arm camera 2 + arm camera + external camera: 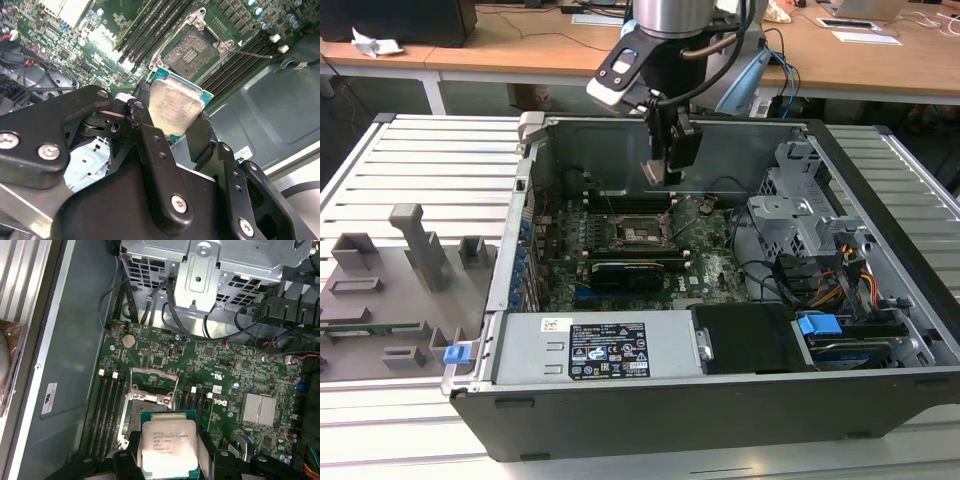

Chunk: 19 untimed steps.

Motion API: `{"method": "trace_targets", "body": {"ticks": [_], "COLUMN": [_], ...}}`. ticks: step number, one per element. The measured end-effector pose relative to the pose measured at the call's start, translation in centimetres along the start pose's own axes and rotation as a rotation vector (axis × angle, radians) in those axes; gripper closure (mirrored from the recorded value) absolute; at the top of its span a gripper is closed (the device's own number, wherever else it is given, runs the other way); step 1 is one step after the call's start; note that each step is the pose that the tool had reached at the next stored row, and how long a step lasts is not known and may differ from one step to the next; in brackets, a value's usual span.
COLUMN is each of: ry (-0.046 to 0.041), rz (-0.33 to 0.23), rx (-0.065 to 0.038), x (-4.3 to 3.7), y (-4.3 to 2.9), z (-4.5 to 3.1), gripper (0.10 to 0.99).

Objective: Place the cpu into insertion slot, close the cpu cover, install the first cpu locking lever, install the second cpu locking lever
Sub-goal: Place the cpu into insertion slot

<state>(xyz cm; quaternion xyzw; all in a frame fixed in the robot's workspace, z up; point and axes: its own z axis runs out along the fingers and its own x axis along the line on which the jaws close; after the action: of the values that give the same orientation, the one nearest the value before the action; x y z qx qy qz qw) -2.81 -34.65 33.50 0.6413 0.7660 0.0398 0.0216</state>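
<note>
My gripper point(661, 170) hangs inside the open computer case, shut on the cpu point(176, 102), a flat square chip with a pale metal top and a green edge. Both wrist views show the cpu point(169, 445) pinched at two opposite edges between the black fingers point(150, 130). The insertion slot point(638, 229) lies just below and a little ahead of the chip, a dark square socket point(189, 48) on the green board. Its contacts are bare. The cpu cover point(153, 381) stands swung up at the socket's right side in the exterior view. A thin wire lever point(252, 53) sticks out beside the socket.
A black card point(635, 270) lies across the board in front of the socket. A metal drive cage point(800, 210) and cables point(840, 280) fill the exterior view's right. The power supply point(605, 350) sits at the front. A grey fixture tray point(390, 290) lies outside the case.
</note>
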Motion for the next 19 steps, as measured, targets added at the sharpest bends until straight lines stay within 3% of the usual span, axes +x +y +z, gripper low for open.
{"method": "trace_targets", "body": {"ticks": [6, 19], "ry": [-0.0094, -0.0104], "rz": [0.107, 0.117], "rx": [-0.002, -0.002], "x": [-0.01, -0.02], "y": [-0.02, -0.08], "z": [0.28, 0.96], "gripper": [0.553, 0.553]}}
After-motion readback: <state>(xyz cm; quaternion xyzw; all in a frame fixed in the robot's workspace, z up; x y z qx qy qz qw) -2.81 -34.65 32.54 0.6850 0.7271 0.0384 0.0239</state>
